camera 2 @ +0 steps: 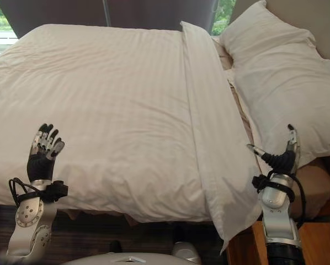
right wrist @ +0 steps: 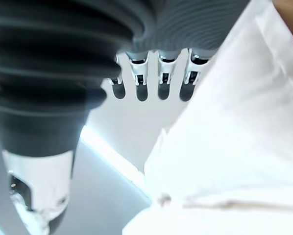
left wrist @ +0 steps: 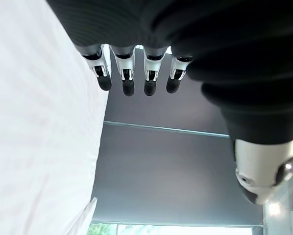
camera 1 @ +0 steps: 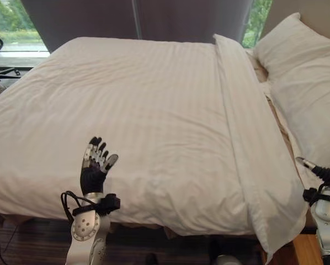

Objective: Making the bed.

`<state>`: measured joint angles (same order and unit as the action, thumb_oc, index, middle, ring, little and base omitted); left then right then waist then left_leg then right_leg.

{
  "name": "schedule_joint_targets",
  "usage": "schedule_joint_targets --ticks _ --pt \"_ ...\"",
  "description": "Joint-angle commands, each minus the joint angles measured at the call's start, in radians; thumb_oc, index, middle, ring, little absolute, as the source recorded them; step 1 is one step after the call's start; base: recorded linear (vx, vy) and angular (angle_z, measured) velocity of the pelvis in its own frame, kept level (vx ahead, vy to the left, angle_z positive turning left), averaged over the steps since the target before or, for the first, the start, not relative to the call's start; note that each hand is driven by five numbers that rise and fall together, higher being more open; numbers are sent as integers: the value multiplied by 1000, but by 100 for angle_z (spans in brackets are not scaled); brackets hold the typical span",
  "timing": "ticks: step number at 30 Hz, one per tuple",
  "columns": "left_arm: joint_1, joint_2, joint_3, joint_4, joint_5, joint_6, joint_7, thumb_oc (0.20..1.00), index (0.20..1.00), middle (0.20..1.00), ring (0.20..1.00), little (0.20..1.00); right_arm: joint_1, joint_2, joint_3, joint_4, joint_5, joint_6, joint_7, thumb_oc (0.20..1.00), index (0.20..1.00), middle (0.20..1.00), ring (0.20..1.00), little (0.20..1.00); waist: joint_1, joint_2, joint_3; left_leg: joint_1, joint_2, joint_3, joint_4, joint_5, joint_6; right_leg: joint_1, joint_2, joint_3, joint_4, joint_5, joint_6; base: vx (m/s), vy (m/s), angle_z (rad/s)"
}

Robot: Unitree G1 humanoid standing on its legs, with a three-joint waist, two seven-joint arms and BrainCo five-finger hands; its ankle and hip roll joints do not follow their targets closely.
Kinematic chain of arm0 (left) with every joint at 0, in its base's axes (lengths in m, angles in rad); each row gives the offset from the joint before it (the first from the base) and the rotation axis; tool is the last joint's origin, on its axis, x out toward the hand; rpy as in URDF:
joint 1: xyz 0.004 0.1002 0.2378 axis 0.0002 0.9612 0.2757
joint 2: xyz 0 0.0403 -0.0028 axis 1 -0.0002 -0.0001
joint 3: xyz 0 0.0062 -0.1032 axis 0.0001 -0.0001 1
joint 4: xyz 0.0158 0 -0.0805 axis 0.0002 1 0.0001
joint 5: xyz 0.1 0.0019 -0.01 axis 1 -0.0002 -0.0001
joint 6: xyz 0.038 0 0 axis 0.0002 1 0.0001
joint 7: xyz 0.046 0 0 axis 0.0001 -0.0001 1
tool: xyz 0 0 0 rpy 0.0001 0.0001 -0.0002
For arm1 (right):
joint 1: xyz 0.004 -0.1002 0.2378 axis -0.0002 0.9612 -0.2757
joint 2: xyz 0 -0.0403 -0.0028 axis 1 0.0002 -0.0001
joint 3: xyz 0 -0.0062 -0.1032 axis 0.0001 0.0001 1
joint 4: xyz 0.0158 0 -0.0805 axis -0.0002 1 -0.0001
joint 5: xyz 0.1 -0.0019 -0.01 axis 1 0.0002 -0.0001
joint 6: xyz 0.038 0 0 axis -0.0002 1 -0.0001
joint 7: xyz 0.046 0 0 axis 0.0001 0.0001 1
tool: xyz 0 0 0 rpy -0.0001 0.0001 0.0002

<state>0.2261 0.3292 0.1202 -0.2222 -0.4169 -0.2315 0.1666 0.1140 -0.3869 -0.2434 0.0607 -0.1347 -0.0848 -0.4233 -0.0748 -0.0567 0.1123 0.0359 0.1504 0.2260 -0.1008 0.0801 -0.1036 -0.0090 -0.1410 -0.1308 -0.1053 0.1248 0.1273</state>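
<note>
Left hand [camera 1: 93, 168] raised at near bed edge, fingers [left wrist: 126, 81] straight, holding nothing, right hand [camera 2: 281, 157] likewise spread beside pillow [camera 2: 281, 83], white duvet [camera 1: 126, 116] spread over bed, folded band near pillows.

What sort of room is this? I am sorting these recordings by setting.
Most likely a bedroom, perhaps a hotel room: a wide bed under a white striped duvet, plump white pillows at its head, and a dark grey curtain over a window showing greenery. Both robot hands hover empty at the bedside.
</note>
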Motion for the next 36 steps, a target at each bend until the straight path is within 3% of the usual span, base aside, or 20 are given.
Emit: schedule_joint_targets --ticks 1,3,6,10,11,13,16,18,19,21,22,23,25,27,28,29,31,32,33,36 --pt "-15 57 29 -66 22 -58 -9 1000 1000 1000 1000 1000 -46 42 -22 -12 119 -79 50 1000 1000 1000 1000 1000 33 -3 55 57 -27 -20 14 -189 88 25 -51 -60 97 -136 43 -20 49 15" --pt "-27 63 9 -61 22 -58 -11 1000 1000 1000 1000 1000 -34 90 -11 -17 181 -97 64 1000 1000 1000 1000 1000 49 11 68 46 -27 -53 14 -190 92 -3 -39 -50 179 -157 56 -22 27 22" --pt "-78 63 -56 5 50 -48 1 1000 1000 1000 1000 1000 -14 143 17 -21 225 -123 76 1000 1000 1000 1000 1000 52 46 72 23 -39 -125 14 -182 100 -31 -7 62 234 -207 59 9 -19 61" --pt "-93 66 -107 26 53 -50 8 1000 1000 1000 1000 1000 -7 111 91 -32 195 -120 89 1000 1000 1000 1000 1000 73 75 70 -15 -53 -257 14 -144 88 10 -42 174 216 -219 27 13 -168 111" --pt "-93 66 -107 26 53 -50 8 1000 1000 1000 1000 1000 -7 111 92 -32 195 -120 89 1000 1000 1000 1000 1000 72 75 69 -15 -53 -258 14 -144 88 10 -42 173 215 -219 27 -45 -237 73" --pt "-68 56 -96 37 50 -51 12 1000 1000 1000 1000 1000 -26 67 160 -25 130 -100 113 1000 1000 1000 1000 1000 119 72 53 -33 -40 -278 14 -127 67 63 -54 121 158 -254 22 -54 -379 54" --pt "-30 25 -80 53 47 -60 36 1000 1000 1000 1000 1000 -40 39 225 -25 117 -107 136 1000 1000 1000 1000 1000 145 85 57 -82 2 -309 14 -58 12 110 -9 66 81 -278 -9 -103 -423 50" --pt "-19 10 -75 60 50 -62 42 1000 1000 1000 1000 1000 -46 27 239 -30 119 -109 145 1000 1000 1000 1000 1000 150 94 60 -96 12 -316 14 -41 -2 129 6 40 44 -276 -19 -128 -296 51" --pt "-1 -18 -67 70 36 -68 51 1000 1000 1000 1000 1000 -55 11 265 -28 118 -116 148 1000 1000 1000 1000 1000 173 114 79 -128 29 -318 14 14 -36 145 29 2 18 -295 -39 -133 -230 48" --pt "9 -36 -62 74 25 -73 50 1000 1000 1000 1000 1000 -65 -1 272 -30 103 -114 143 1000 1000 1000 1000 1000 177 124 94 -152 31 -318 14 36 -45 142 33 -18 18 -301 -45 -188 -206 39" --pt "14 -52 -56 79 11 -79 50 1000 1000 1000 1000 1000 -76 -10 282 -28 89 -112 147 1000 1000 1000 1000 1000 177 125 100 -158 26 -300 14 30 -34 134 32 -28 18 -298 -50 -367 -263 53" --pt "31 -74 -48 93 -8 -76 54 1000 1000 1000 1000 1000 -98 -16 301 -27 80 -109 150 1000 1000 1000 1000 1000 170 116 116 -131 15 -208 80 -29 12 116 14 -58 18 -283 -56 -379 -283 75" --pt "62 -82 -43 94 -12 -78 48 1000 1000 1000 1000 1000 -109 -13 316 -33 80 -109 155 1000 1000 1000 1000 1000 162 106 112 -115 -10 -158 212 -126 36 88 3 -78 18 -266 -68 -318 -249 76" --pt "72 -83 -36 93 -9 -80 46 1000 1000 1000 1000 1000 -111 -14 321 -37 78 -111 160 1000 1000 1000 1000 1000 157 103 112 -105 -24 -153 298 -153 39 77 6 -93 18 -258 -79 -185 -188 68" --pt "87 -89 -32 96 -3 -82 46 1000 1000 1000 1000 1000 -104 -14 320 -29 71 -107 167 1000 1000 1000 1000 1000 150 100 106 -65 -37 -121 389 -203 39 72 13 -127 18 -258 -93 -130 -125 60" --pt "87 -89 -31 96 -3 -82 46 1000 1000 1000 1000 1000 -105 -14 321 -29 71 -107 167 1000 1000 1000 1000 1000 148 99 105 -70 -39 -123 391 -201 40 70 12 -129 18 -256 -93 -180 -194 49" --pt "87 -91 -30 105 9 -79 52 1000 1000 1000 1000 1000 -93 -15 300 -20 70 -103 164 1000 1000 1000 1000 1000 120 101 95 -10 -8 -58 452 -221 36 69 28 -190 20 -267 -113 -145 -176 108" --pt "84 -87 -35 107 21 -76 56 1000 1000 1000 1000 1000 -82 -12 274 -14 76 -103 159 1000 1000 1000 1000 1000 89 113 79 72 42 -5 445 -232 17 67 47 -245 24 -295 -127 -110 -161 146" --pt "84 -87 -35 107 21 -75 57 1000 1000 1000 1000 1000 -82 -12 274 -14 76 -103 159 1000 1000 1000 1000 1000 88 113 79 73 42 -5 445 -232 16 68 48 -245 24 -296 -128 -139 -132 187" --pt "76 -86 -61 110 53 -52 62 1000 1000 1000 1000 1000 -62 -2 231 -12 98 -96 160 1000 1000 1000 1000 1000 26 134 65 154 -40 13 242 -336 46 26 39 -310 71 -264 -110 -112 53 171"
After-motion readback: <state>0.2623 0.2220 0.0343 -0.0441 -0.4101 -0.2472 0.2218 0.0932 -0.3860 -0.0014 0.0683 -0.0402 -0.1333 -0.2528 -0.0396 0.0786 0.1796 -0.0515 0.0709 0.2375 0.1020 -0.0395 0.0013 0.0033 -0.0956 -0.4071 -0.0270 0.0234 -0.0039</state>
